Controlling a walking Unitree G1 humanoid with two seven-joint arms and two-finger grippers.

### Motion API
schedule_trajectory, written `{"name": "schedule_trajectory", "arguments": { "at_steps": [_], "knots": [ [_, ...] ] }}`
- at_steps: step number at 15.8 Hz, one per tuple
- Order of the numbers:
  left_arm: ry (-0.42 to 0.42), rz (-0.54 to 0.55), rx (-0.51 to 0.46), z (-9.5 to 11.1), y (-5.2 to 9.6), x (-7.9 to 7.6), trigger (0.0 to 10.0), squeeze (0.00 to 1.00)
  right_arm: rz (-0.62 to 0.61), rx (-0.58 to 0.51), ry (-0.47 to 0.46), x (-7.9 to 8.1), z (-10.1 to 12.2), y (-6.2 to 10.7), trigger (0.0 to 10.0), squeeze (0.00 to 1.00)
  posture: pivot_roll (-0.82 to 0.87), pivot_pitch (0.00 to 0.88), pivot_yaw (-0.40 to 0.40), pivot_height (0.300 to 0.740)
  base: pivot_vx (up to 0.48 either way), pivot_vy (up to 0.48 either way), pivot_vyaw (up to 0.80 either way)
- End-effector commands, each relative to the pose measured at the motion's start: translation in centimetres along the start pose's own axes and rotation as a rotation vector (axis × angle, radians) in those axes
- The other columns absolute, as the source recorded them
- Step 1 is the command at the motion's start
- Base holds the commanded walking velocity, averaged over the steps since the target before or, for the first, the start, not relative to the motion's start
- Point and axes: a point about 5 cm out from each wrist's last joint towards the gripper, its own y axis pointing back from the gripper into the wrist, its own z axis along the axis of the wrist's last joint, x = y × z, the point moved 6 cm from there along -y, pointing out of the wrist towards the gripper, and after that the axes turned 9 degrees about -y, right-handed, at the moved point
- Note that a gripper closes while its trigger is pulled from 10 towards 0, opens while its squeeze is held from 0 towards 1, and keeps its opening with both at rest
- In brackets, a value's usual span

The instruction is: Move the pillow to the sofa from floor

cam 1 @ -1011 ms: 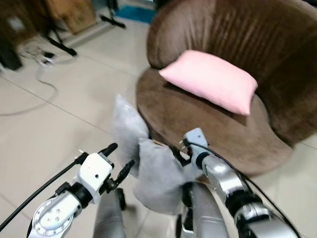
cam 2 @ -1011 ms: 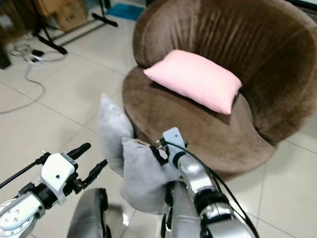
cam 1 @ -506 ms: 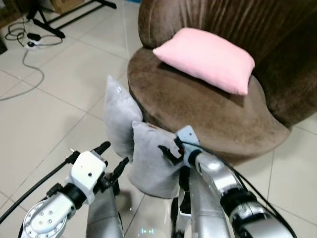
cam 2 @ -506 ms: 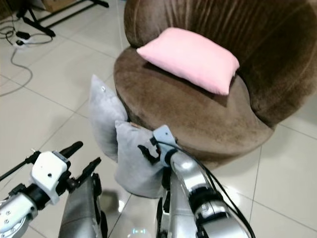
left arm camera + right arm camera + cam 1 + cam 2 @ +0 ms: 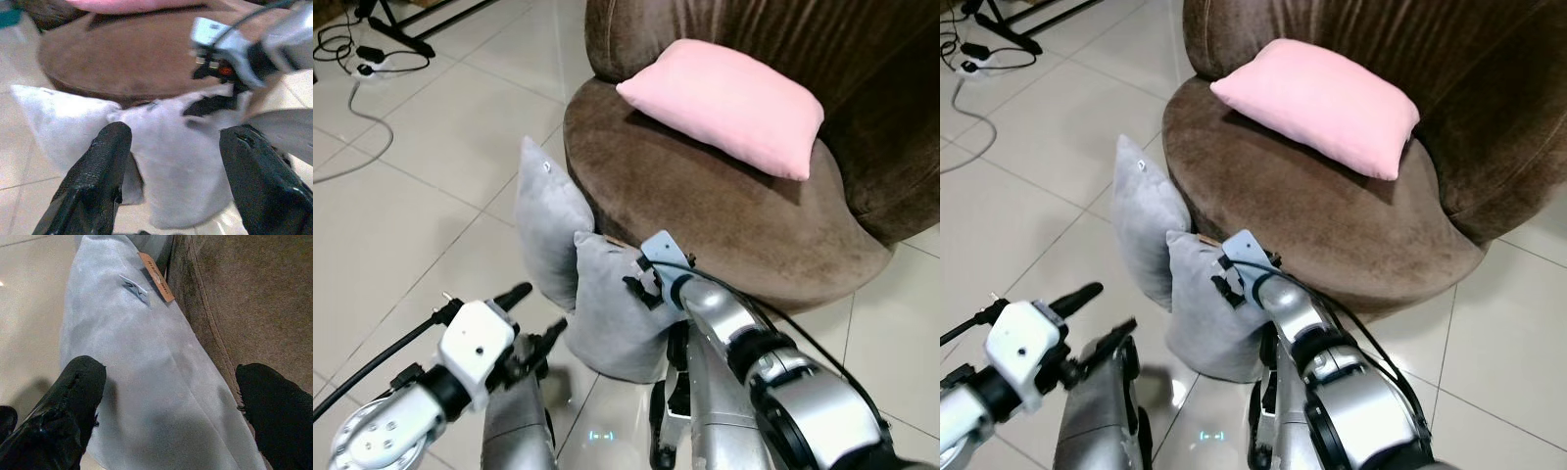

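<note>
Left eye view looks down on two grey pillows standing on edge on the tiled floor (image 5: pixel 401 225), leaning against the front of a round brown sofa (image 5: pixel 724 206). The nearer pillow (image 5: pixel 612 313) touches the sofa's base, and the far pillow (image 5: pixel 546 230) stands just behind it, touching it. A pink pillow (image 5: pixel 729 103) lies on the sofa seat, well apart from both grippers. The right gripper (image 5: pixel 171 401) is at the top edge of the nearer pillow, its fingers (image 5: pixel 63 401) spread wide and released: one finger lies on the floor side of the pillow, the other on the sofa side against the brown seat edge, with the grey fabric running between them. A small brown tag (image 5: pixel 155 276) and a white tag (image 5: pixel 134 286) sit on the pillow's seam beyond the fingertips. The left gripper (image 5: pixel 171 166) hovers well above the floor in front of the nearer pillow, its fingers (image 5: pixel 102 166) also apart and holding nothing; the pillow's face shows between them, with the right gripper beyond at its top. Cables (image 5: pixel 357 73) trail across the floor far past the left fingers.
</note>
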Motion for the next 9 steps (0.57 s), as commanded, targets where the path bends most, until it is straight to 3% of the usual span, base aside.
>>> {"name": "schedule_trajectory", "arguments": {
  "at_steps": [1,6,8,9],
  "knots": [
    [0.007,-0.023,0.004,0.3,0.6,-0.3,10.0,0.00,-0.013,0.042,-0.017,0.1,-0.9,0.0,10.0,0.00,0.24,0.278,-0.065,0.530,0.000,0.000,0.00],
    [-0.002,-0.028,0.048,0.4,2.6,-0.7,10.0,0.00,-0.077,0.063,-0.011,0.3,-1.6,-0.2,10.0,0.00,0.29,0.284,-0.058,0.530,0.000,0.000,0.00],
    [0.009,-0.026,0.059,0.4,3.0,-0.9,10.0,0.00,-0.097,0.010,-0.117,-0.2,-0.6,-0.2,10.0,0.00,0.27,0.285,-0.062,0.530,0.000,0.000,0.00],
    [0.014,-0.021,0.060,0.4,3.0,-0.9,10.0,0.00,-0.100,-0.069,-0.226,-0.6,0.8,-0.1,10.0,0.00,0.27,0.284,-0.063,0.525,0.000,0.000,0.00]
  ]
}}
